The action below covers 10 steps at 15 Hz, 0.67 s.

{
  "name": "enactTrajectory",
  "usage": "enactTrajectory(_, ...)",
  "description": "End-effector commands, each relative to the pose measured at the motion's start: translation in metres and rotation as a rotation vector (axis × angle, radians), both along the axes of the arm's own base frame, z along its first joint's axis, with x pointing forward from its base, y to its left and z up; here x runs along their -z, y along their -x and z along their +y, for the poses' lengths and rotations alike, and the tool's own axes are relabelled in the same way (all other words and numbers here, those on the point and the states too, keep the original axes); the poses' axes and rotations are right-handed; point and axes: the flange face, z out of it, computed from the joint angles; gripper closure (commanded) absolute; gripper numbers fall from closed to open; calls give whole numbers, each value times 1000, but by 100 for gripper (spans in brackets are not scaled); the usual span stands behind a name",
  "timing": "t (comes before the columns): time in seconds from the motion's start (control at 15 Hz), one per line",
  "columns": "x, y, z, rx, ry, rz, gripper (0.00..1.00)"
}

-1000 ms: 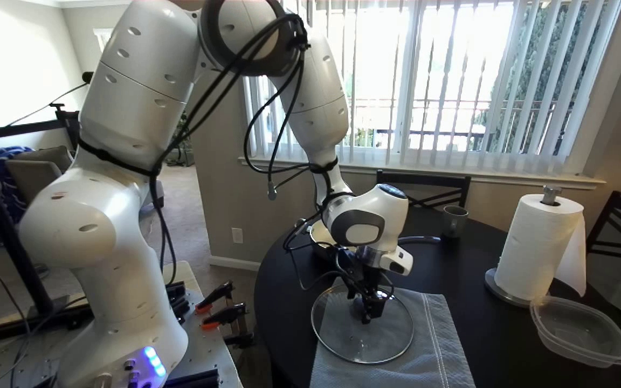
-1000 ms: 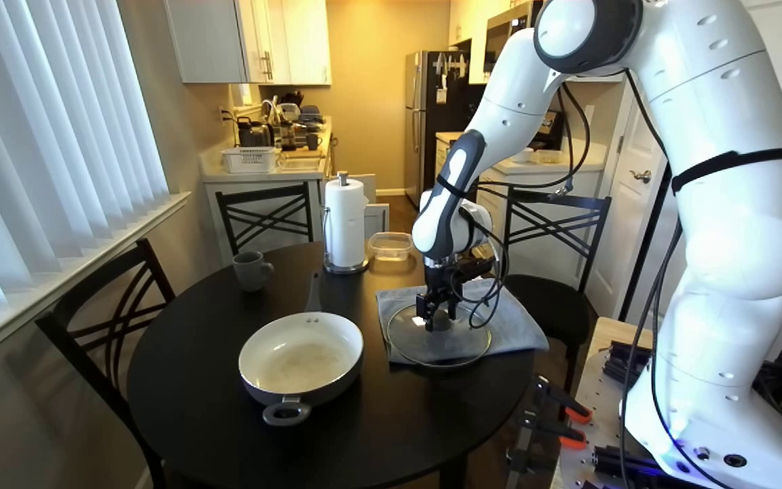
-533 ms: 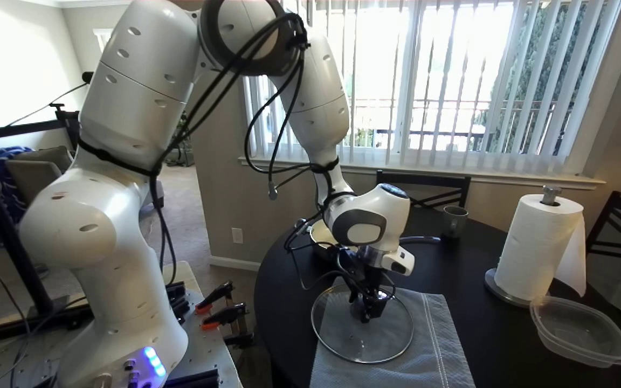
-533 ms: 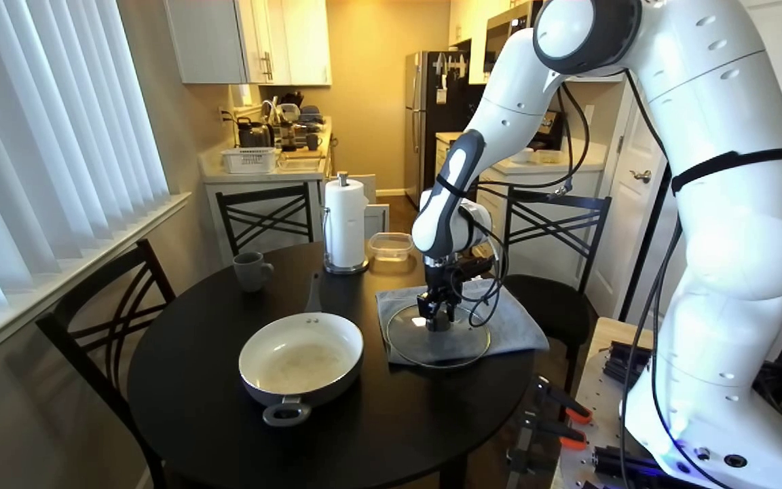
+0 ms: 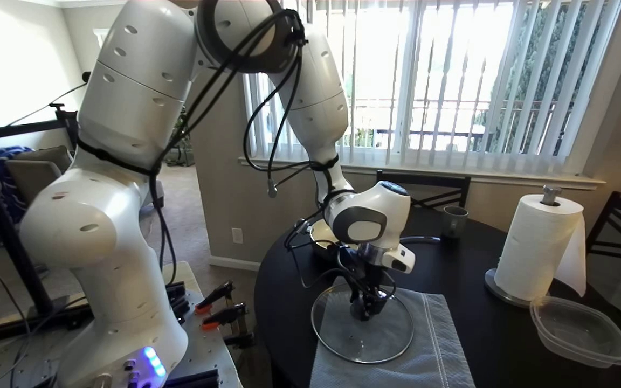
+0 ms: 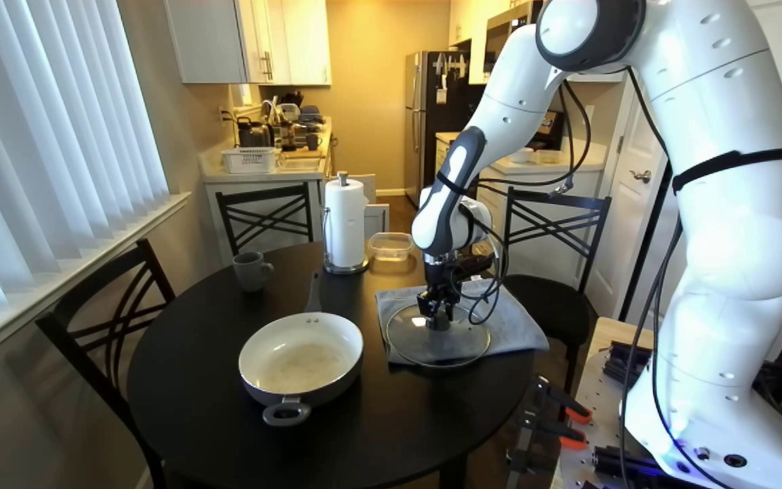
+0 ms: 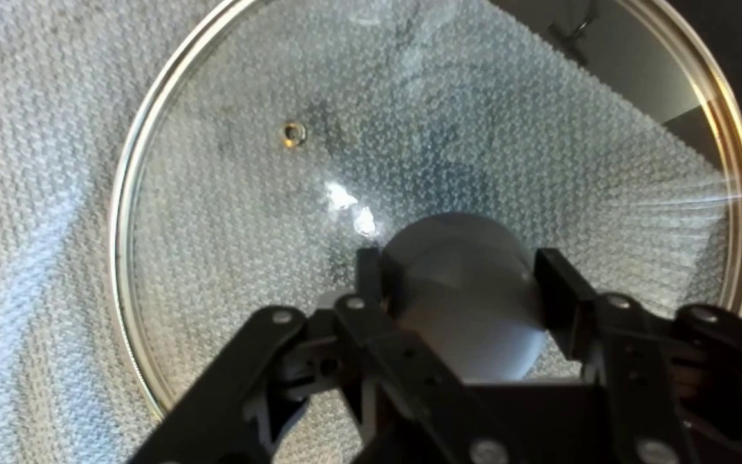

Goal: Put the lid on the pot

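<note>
The lid [image 7: 229, 212], clear glass with a thin metal rim, lies flat on a folded grey cloth in both exterior views. Its dark round knob [image 7: 464, 296] stands between the fingers of my gripper [image 7: 458, 267], which is shut on it with a pad against each side. From outside, the gripper [image 6: 437, 316] points down over the middle of the lid [image 6: 442, 350]. Beside the cloth sits the pot [image 6: 299, 360], uncovered and pale inside, its long handle [image 6: 314, 292] pointing away. The arm partly hides the pot [image 5: 321, 234] in an exterior view.
The grey cloth [image 5: 434, 334] is spread on a round dark table [image 6: 194, 380]. A paper towel roll [image 5: 537, 248], a clear plastic container [image 5: 580, 331] and a grey mug [image 6: 252, 272] also stand there. Cables [image 6: 496, 285] hang beside the wrist.
The gripper's fingers have come together from wide apart and now hold the lid's knob. The hand has shifted only slightly, and the lid and pot look unmoved.
</note>
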Motion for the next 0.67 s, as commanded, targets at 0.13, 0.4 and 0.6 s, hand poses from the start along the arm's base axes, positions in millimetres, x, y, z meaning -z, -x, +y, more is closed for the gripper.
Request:
enactTrajectory(0.13, -1, 3, 13, -16, -5, -8, 65)
enactTrajectory(0.4, -14, 8, 16, -15, 7, -29, 65)
enactTrajectory(0.6, -28, 14, 19, -17, 25, -64, 65)
